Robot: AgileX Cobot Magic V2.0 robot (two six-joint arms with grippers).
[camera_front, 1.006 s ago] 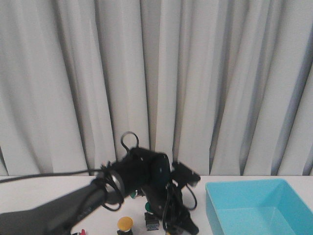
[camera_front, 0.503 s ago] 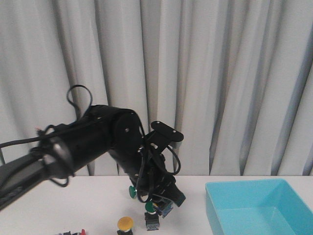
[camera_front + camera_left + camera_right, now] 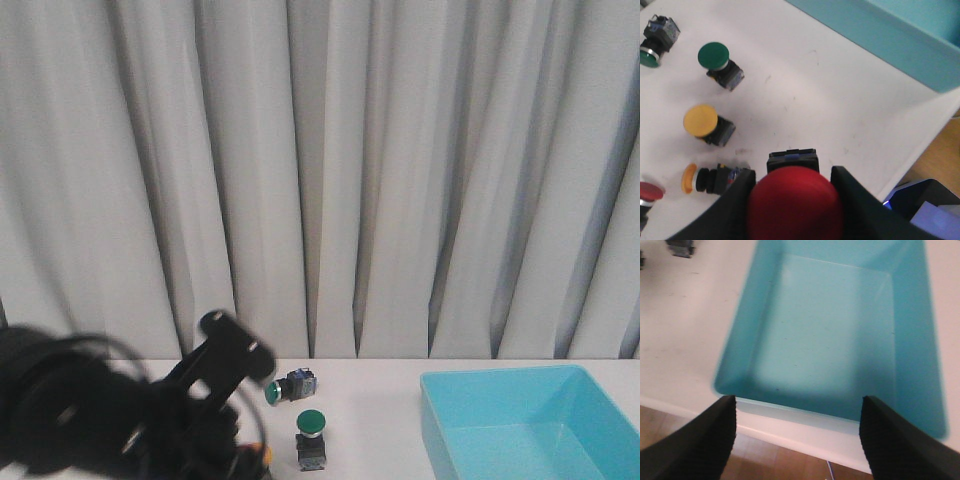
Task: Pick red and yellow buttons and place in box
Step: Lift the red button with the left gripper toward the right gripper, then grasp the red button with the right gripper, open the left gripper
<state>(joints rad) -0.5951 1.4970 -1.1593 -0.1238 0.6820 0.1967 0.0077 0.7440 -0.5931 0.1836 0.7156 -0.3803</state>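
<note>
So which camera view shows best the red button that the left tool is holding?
The left wrist view: the red button fills the foreground between the fingers of the left tool, its dark body visible behind the cap. In the front view the blurred left arm hides it. The right wrist view shows the box but not the red button.

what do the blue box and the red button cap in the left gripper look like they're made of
Box: likely molded plastic, a smooth, faintly speckled matte cyan with rounded, sloping walls. Red cap, between the left gripper's fingers: probably plastic too, a smooth dome with a soft satin sheen and no glare.
</note>
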